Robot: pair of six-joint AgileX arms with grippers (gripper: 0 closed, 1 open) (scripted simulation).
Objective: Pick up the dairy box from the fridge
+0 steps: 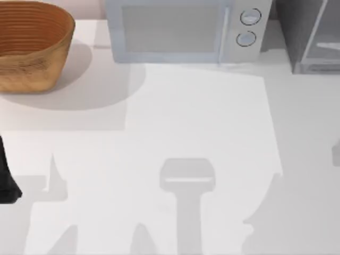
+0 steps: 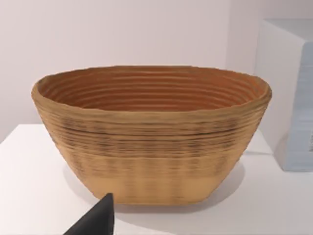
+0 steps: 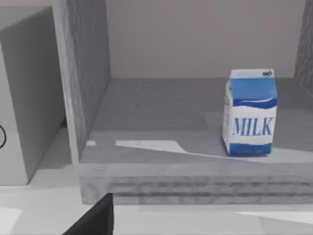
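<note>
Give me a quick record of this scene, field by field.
milk carton: upright inside the fridge, untouched
fridge: open, at the table's back right
microwave: back centre
basket: back left
left arm: at the left edge, facing the basket
right arm: facing the fridge, short of the carton

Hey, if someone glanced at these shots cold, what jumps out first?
Probably the blue-and-white milk carton, standing upright on the floor of the open grey fridge in the right wrist view. Next, the big woven basket at the table's far left corner, beside the white microwave with its two round knobs.
</note>
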